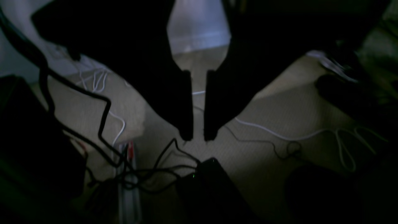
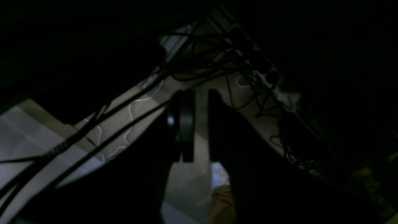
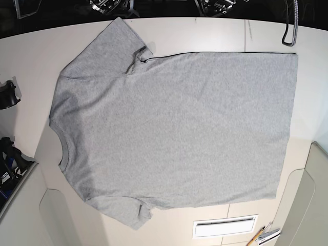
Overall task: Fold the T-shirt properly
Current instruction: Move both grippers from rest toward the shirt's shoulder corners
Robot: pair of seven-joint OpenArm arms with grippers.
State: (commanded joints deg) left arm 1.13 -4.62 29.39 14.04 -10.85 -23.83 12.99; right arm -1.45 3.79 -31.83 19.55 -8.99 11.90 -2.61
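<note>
And here's your left gripper, black with slim fingers (image 1: 198,135), parted by a narrow gap, nothing between them; your right gripper, black too (image 2: 200,95), is also slightly apart and empty. Both seem parked, hanging above tangled black cables (image 1: 105,124) beyond the pale tabletop (image 3: 179,36), probably to keep the cloth unobstructed. Out in front of them lies the heather-grey cotton T-shirt (image 3: 184,128), plain side up, its neck toward your right hand, its hem toward your left. The nearer sleeve juts back toward your right gripper, creased at the armpit; the farther one looks crumpled at its cuff. It's spread wide, presumably ready for a first fold, so you'd want that cuff smoothed first, or the fold may bunch
</note>
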